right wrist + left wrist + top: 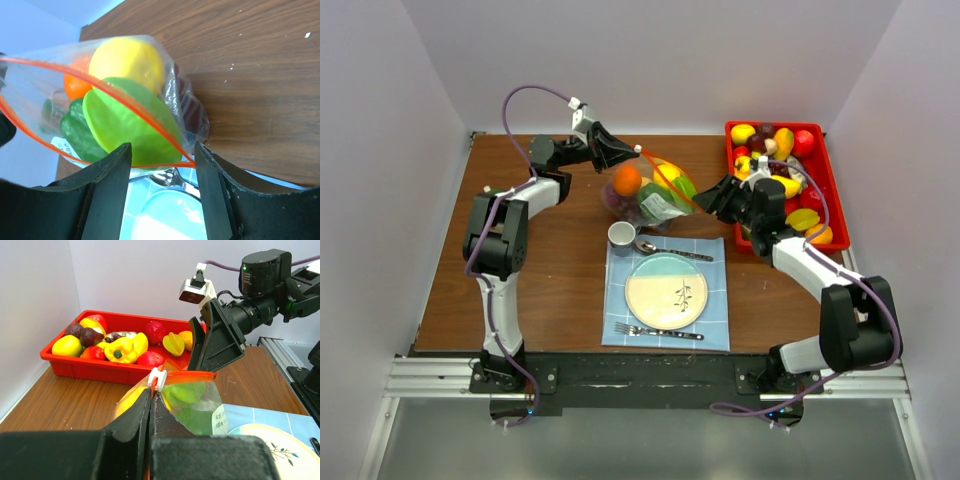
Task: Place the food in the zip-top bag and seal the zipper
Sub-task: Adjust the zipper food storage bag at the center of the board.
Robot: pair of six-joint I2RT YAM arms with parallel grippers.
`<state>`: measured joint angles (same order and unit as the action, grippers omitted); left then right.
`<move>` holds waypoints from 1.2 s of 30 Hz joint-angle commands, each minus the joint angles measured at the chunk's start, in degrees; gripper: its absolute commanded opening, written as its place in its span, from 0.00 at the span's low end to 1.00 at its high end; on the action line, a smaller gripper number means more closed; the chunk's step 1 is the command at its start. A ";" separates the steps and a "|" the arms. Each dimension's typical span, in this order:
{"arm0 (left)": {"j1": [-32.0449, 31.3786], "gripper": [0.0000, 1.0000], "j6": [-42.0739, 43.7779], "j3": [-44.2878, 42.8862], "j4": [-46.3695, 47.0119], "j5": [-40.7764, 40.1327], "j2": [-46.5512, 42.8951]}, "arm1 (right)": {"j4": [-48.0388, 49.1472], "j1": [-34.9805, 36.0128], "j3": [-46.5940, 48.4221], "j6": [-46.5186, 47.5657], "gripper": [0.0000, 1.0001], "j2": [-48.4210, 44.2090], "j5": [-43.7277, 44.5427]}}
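The clear zip-top bag (655,195) is held up between my grippers behind the placemat. It holds food: an orange (627,180), a yellow piece (127,60) and green pieces (125,125). The orange-red zipper (670,182) stretches between the two grippers, and its mouth gapes in the right wrist view. My left gripper (625,152) is shut on the zipper's far end, just under the white slider (158,378). My right gripper (710,197) is open, its jaws either side of the zipper's near corner (187,161) without pinching it.
A red tray (775,124) with several more toy fruits stands at the back right; it also shows in the left wrist view (100,369). A blue placemat (715,330) in front of the bag carries a plate (655,295), a cup (622,236), a spoon and a fork.
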<state>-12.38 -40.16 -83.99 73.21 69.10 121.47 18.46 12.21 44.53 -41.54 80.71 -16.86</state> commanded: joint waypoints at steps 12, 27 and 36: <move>0.60 0.00 -0.97 -1.18 10.46 -0.55 -3.35 | 4.12 0.36 1.52 6.39 0.50 4.90 3.60; 0.78 0.00 -0.80 -1.18 10.46 -0.81 -3.70 | -5.50 1.50 8.00 7.33 0.00 -1.07 5.24; 1.75 0.00 6.49 1.98 6.34 -8.45 -5.89 | -37.67 2.64 34.16 18.75 0.00 0.92 11.67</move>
<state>-11.46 -39.57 -83.24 73.23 66.02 120.97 -3.09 14.06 66.13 -30.87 79.81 -8.88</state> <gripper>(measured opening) 0.015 0.010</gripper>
